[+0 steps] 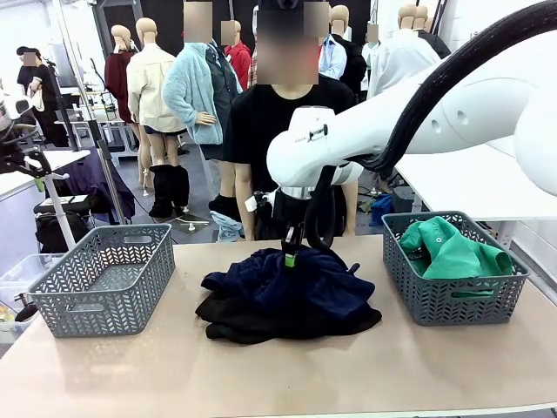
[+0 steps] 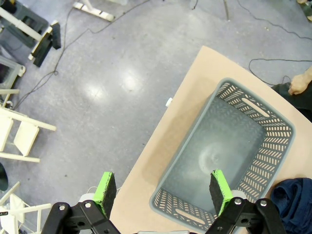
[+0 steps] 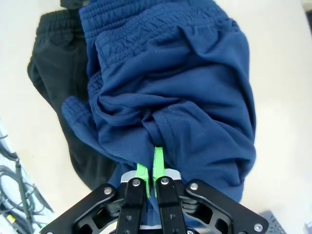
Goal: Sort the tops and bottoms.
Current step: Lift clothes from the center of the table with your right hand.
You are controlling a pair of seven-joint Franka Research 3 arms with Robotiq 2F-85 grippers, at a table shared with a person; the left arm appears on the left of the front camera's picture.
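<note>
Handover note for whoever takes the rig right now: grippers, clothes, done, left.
Right gripper: shut on a fold of the navy garment, which lies on the black garment mid-table.
Left gripper: open, above the left basket.
Done: green shirt lies in the right basket.
Left: lift and bin the navy garment, then the black one, which nothing grips.

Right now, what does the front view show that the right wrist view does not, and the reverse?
Front, not right wrist: the grey basket at the robot's left, the green shirt in the other basket, the person opposite. Right wrist, not front: the elastic waistband of the navy garment. Both: the right pincer shut on a fold of the navy garment, which lies on a black garment.
</note>
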